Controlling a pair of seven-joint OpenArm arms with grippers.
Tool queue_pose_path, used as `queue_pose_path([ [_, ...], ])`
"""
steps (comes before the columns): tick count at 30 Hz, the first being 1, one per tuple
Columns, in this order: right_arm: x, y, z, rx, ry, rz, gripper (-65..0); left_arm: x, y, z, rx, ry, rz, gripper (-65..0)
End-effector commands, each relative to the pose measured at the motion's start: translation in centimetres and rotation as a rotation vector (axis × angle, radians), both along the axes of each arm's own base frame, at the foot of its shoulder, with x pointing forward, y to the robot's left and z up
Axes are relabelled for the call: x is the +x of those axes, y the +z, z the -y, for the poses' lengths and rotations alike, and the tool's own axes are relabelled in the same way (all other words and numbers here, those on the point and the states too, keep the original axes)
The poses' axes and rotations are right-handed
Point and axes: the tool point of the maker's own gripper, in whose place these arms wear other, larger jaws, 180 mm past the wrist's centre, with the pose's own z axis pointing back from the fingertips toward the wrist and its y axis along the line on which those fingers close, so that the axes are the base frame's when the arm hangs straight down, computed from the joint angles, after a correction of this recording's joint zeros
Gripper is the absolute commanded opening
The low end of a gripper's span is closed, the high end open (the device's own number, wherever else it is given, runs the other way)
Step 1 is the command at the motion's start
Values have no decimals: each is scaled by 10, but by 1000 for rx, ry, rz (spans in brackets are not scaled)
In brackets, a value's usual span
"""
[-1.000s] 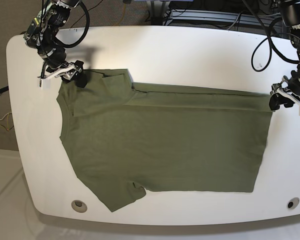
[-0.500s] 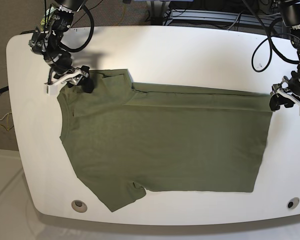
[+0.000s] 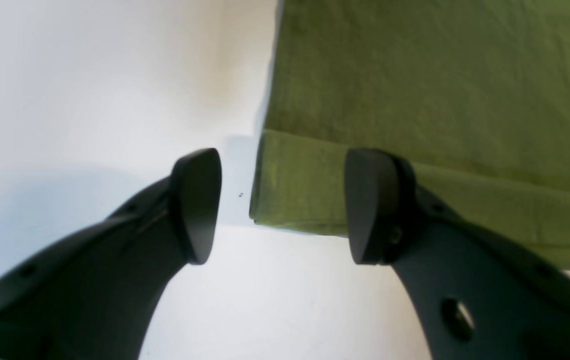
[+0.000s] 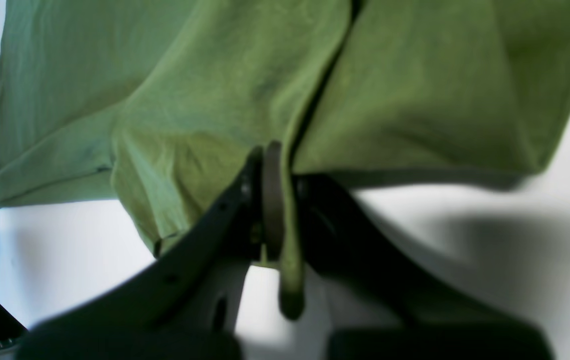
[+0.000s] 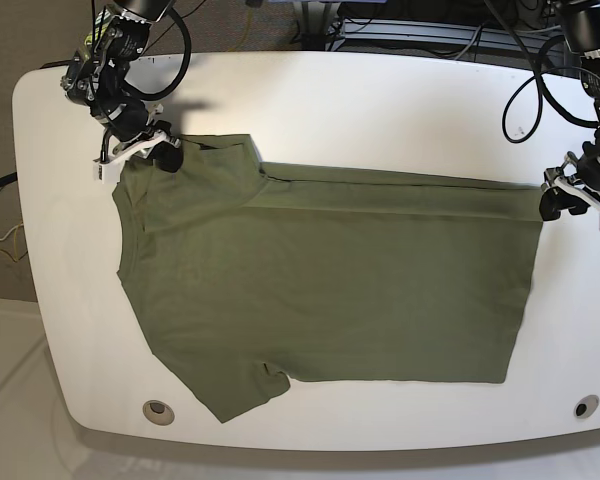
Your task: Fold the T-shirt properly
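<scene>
at shirt corners: right gripper [image 4: 274, 200] clamped, left gripper [image 3: 279, 205] spread.

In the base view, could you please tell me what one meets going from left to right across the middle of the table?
Bare white table → right gripper, jaws shut on the shirt's corner → olive-green T-shirt → left gripper, jaws open at the hem corner.

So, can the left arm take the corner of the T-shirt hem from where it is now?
Probably yes. The left gripper is open, and the folded corner of the T-shirt lies between its fingers, flat on the bare white table with nothing in the way.
</scene>
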Motion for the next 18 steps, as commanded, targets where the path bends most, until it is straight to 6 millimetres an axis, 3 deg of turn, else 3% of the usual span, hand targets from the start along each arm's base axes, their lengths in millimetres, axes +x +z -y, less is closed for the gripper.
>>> queue_pose_path([
  [1, 5, 8, 2, -5, 8, 16, -650, 11, 18, -5, 16, -4, 58, -282],
  [9, 12, 21, 1, 1, 19, 57, -650, 12, 18, -4, 16, -5, 61, -282],
  [11, 21, 35, 0, -19, 28, 98, -650, 7, 11, -2, 7, -5, 39, -280],
  [18, 34, 54, 1, -48, 40, 147, -650, 7, 10, 0, 5, -10, 38, -280],
])
